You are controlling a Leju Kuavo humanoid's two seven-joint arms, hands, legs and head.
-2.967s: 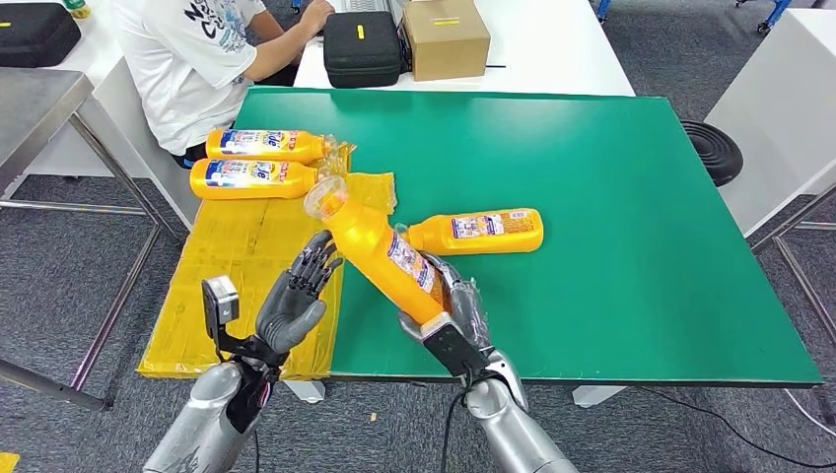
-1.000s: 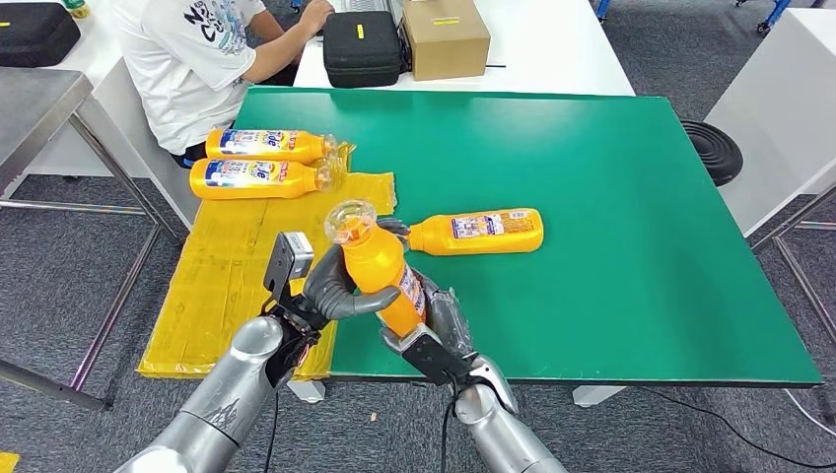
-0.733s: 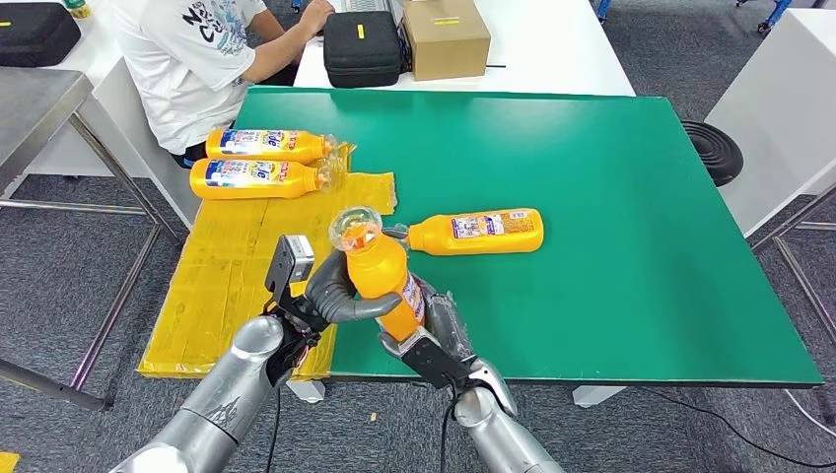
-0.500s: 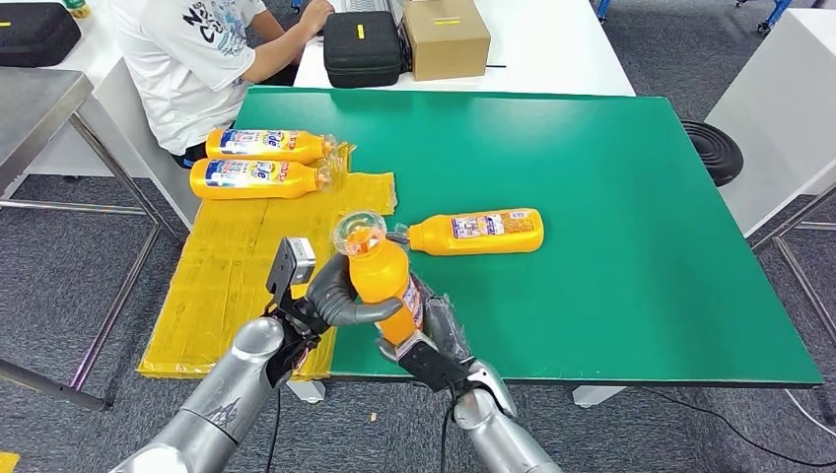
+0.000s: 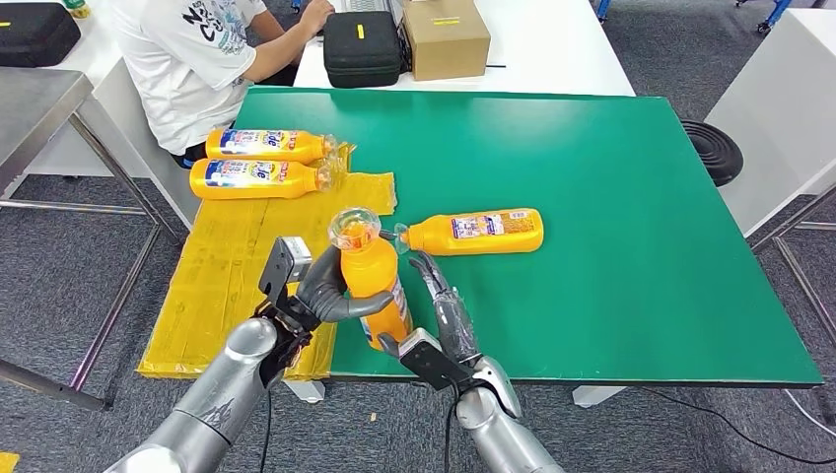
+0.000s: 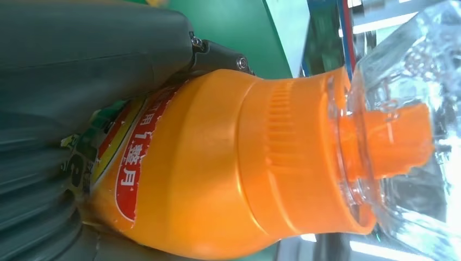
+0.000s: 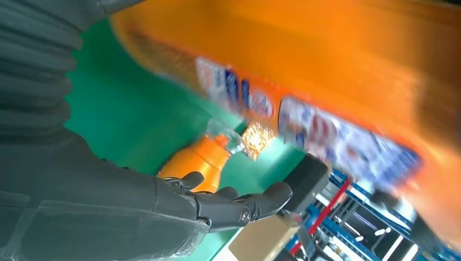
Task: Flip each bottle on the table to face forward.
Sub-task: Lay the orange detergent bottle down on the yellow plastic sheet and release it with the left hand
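My left hand [image 5: 330, 292] grips the orange bottle [image 5: 369, 281] around its body, fingers wrapped over the label, holding it nearly upright above the near edge of the green table [image 5: 631, 197], toward its left corner. The clear cap [image 5: 355, 228] points up and away from me; in the left wrist view the orange nozzle [image 6: 397, 142] sits inside that clear cap, and my left hand [image 6: 65, 81] lies against the bottle [image 6: 228, 163] at the red-and-white label.

My right hand [image 5: 444, 315] is just beside the bottle on its right, fingers stretched out straight and spread, holding nothing. In the right wrist view my right hand [image 7: 163, 201] lies flat and apart from the blurred orange body of the bottle [image 7: 337, 81].

A second bottle [image 5: 475, 231] lies on its side on the table, cap toward the left edge, just beyond my right hand's fingertips. Two more bottles [image 5: 258, 163] lie side by side on the yellow sheet [image 5: 222, 286] covering the table's left part, caps toward the table's middle. A person in a white shirt [image 5: 192, 59] sits beyond the far left corner.
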